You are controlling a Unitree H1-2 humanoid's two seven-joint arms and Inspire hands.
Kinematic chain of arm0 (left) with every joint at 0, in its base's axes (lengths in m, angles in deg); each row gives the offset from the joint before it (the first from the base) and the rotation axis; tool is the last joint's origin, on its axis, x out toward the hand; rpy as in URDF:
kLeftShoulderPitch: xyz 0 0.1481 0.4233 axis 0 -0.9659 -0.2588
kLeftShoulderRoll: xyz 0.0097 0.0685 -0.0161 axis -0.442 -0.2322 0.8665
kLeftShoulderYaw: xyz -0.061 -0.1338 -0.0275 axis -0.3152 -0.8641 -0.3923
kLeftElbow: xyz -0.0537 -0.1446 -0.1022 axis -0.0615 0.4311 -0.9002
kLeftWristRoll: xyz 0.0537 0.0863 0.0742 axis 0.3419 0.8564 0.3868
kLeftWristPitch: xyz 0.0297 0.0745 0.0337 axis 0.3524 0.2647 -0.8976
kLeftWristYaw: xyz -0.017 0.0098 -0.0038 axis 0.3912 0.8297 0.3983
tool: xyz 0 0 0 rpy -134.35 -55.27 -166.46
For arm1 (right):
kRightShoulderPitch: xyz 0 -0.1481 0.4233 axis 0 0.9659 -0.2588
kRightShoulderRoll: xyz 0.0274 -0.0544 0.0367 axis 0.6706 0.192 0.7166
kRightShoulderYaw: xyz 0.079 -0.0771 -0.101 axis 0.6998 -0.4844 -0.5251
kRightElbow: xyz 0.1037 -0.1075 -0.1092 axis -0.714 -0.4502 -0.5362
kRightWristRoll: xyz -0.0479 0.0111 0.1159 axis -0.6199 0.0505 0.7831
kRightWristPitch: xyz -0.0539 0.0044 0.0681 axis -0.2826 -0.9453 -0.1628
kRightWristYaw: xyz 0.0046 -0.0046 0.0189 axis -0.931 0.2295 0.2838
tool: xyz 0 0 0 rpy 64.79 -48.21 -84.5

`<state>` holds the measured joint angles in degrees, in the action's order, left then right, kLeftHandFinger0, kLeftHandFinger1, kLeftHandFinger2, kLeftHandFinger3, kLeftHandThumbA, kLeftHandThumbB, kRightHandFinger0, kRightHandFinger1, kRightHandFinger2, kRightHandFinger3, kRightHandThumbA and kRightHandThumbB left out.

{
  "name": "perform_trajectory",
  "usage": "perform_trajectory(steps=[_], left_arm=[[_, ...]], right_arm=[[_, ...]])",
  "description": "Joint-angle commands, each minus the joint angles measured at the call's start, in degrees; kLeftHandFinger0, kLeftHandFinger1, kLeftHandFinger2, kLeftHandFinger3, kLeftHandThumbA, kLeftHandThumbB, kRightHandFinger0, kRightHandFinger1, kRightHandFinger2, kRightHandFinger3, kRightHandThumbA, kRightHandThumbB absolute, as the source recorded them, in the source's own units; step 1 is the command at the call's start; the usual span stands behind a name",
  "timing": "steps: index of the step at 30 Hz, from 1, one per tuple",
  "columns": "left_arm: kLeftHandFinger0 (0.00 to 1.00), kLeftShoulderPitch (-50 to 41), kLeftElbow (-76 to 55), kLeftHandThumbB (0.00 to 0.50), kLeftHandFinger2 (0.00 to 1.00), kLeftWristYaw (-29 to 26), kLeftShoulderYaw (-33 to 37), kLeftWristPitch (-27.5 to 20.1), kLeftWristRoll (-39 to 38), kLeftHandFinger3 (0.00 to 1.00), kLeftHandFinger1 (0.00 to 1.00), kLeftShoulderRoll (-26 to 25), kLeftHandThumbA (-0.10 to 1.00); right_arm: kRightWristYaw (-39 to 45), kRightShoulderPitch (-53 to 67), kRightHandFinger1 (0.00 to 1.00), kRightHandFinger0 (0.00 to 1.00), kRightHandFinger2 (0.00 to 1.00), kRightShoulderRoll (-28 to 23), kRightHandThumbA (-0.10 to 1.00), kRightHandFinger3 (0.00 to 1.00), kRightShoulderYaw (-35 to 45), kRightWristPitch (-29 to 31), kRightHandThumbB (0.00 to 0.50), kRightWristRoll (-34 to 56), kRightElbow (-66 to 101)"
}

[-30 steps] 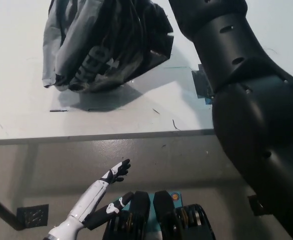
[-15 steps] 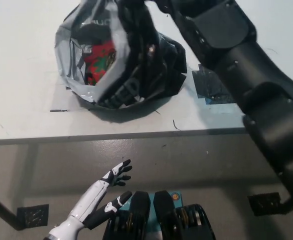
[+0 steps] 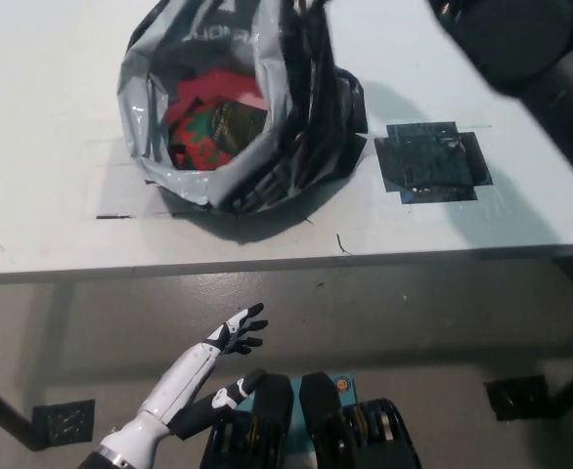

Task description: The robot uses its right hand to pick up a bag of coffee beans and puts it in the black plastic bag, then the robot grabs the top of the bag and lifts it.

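White and slim, the left robot hand [image 3: 238, 332] hangs low at the lower left, below the counter's front edge and well apart from everything on it. Its fingers [image 3: 254, 315] are spread and it holds nothing.

Only the black right arm [image 3: 531, 59] shows, crossing the upper right corner above the counter; the right robot hand itself lies beyond the top edge of the view, so whether it grips anything cannot be told.

On the white counter [image 3: 52, 225] stands the black plastic bag [image 3: 296, 147], upper middle of the view. Its mouth gapes toward the camera and its grey lining is turned outward along the near rim. One dark strip of the bag's top rises steeply to the top edge of the picture, toward the place where the right arm enters. Pale lettering runs along the far rim, too folded to read.

Inside the open mouth lies the bag of coffee beans [image 3: 213, 122], red and green with a dark patch, resting wholly within the plastic walls and near the left side of the opening.

Just right of the plastic bag, apart from it, a square patch of black tape [image 3: 428, 161] is stuck flat to the counter. A few thin dark marks sit near the front edge.

Below the counter the floor is grey, and a small dark square [image 3: 64, 420] sits at the lower left.
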<state>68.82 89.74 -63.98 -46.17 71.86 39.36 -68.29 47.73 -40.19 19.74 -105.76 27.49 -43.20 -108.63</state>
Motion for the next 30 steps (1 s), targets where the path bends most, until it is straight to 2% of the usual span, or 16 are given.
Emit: perform_trajectory(steps=[1, 4, 7, 9, 16, 17, 19, 21, 22, 23, 25, 26, 27, 28, 29, 30], left_arm=[[0.83, 0.49, -0.52, 0.192, 0.89, 0.31, 0.39, -1.52, 0.46, 1.00, 0.82, -0.32, 0.90], [0.83, 0.38, -0.54, 0.189, 0.90, 0.36, 0.45, -1.69, 0.44, 1.00, 0.82, -0.38, 0.90], [0.85, -0.23, -0.49, 0.206, 0.90, 0.25, 0.37, -1.82, 0.41, 1.00, 0.82, -0.50, 0.91], [0.86, -0.37, -0.50, 0.212, 0.90, 0.28, 0.33, -1.39, 0.44, 1.00, 0.83, -0.54, 0.92], [0.86, -1.98, -1.06, 0.207, 0.92, 0.04, 0.19, -1.59, 0.61, 1.00, 0.84, -0.61, 0.92], [0.89, -1.93, -1.16, 0.216, 0.92, -0.02, 0.08, -1.46, 0.64, 1.00, 0.85, -0.58, 0.93], [0.90, -1.68, -1.32, 0.216, 0.93, -0.07, -0.22, -1.08, 0.56, 1.00, 0.86, -0.54, 0.93], [0.91, -1.20, -1.19, 0.216, 0.96, -0.17, -0.66, -0.81, 0.00, 1.00, 0.88, -0.38, 0.91], [0.92, -0.93, -1.03, 0.215, 0.99, -0.36, -1.04, -0.75, -0.43, 1.00, 0.91, -0.20, 0.90], [0.93, -0.87, -1.00, 0.215, 1.00, -0.39, -1.22, -0.76, -0.63, 1.00, 0.92, -0.22, 0.89], [0.95, -0.35, -0.66, 0.210, 1.00, -0.67, -1.82, -0.99, -1.23, 1.00, 0.97, -0.19, 0.87], [0.96, -0.10, -0.68, 0.218, 1.00, -0.87, -2.16, -0.72, -1.37, 1.00, 0.99, -0.11, 0.87], [1.00, 0.68, -0.50, 0.217, 1.00, -1.19, -2.84, -0.26, -1.91, 1.00, 1.00, 0.08, 0.86], [1.00, 0.68, -0.50, 0.217, 1.00, -1.19, -2.84, -0.26, -1.91, 1.00, 1.00, 0.08, 0.86], [1.00, 1.46, -0.20, 0.220, 1.00, -1.64, -3.74, -0.14, -2.88, 1.00, 1.00, 0.37, 0.87], [1.00, 1.72, -0.10, 0.220, 1.00, -1.84, -4.05, -0.13, -3.11, 1.00, 1.00, 0.47, 0.87]], right_arm=[[2.90, -11.46, 1.00, 1.00, 1.00, -3.12, 1.00, 1.00, 4.15, 0.60, 0.429, -3.63, 7.06], [2.76, -13.13, 1.00, 1.00, 1.00, -4.76, 1.00, 1.00, 4.84, 0.09, 0.463, -6.10, 11.01], [3.77, -14.06, 1.00, 1.00, 1.00, -7.89, 1.00, 1.00, 3.86, 0.74, 0.420, -9.72, 17.18], [8.36, -14.57, 1.00, 1.00, 1.00, -10.48, 1.00, 1.00, 4.13, -0.20, 0.364, -9.59, 21.47], [14.00, -10.40, 1.00, 1.00, 1.00, -15.81, 1.00, 1.00, 5.52, -0.22, 0.379, -10.70, 32.44], [13.81, -8.99, 1.00, 1.00, 1.00, -16.92, 1.00, 1.00, 7.67, -0.22, 0.358, -9.61, 35.33], [13.69, -5.85, 1.00, 1.00, 1.00, -19.29, 1.00, 1.00, 12.61, -0.22, 0.359, -8.07, 42.21], [12.69, -1.37, 1.00, 1.00, 1.00, -21.40, 1.00, 1.00, 18.40, -0.22, 0.368, -7.67, 51.56], [11.04, 4.54, 1.00, 1.00, 1.00, -22.78, 1.00, 1.00, 24.73, -0.22, 0.398, -7.35, 61.74], [10.47, 6.65, 1.00, 1.00, 1.00, -22.71, 1.00, 1.00, 26.96, -0.22, 0.405, -7.26, 64.93], [6.04, 13.35, 1.00, 1.00, 1.00, -22.86, 1.00, 1.00, 31.96, -0.22, 0.352, -2.52, 73.87], [4.08, 17.39, 1.00, 1.00, 1.00, -22.62, 1.00, 1.00, 34.57, -0.22, 0.341, -1.08, 79.01], [0.38, 23.32, 1.00, 1.00, 1.00, -21.87, 1.00, 1.00, 37.74, -0.22, 0.351, 1.25, 86.36], [0.38, 23.32, 1.00, 1.00, 1.00, -21.87, 1.00, 1.00, 37.74, -0.22, 0.351, 1.25, 86.36], [-4.10, 31.58, 1.00, 1.00, 1.00, -19.57, 1.00, 1.00, 40.54, -0.22, 0.291, 3.62, 94.85], [-5.45, 34.59, 1.00, 1.00, 1.00, -18.56, 1.00, 1.00, 41.50, -0.22, 0.291, 4.28, 97.78]])
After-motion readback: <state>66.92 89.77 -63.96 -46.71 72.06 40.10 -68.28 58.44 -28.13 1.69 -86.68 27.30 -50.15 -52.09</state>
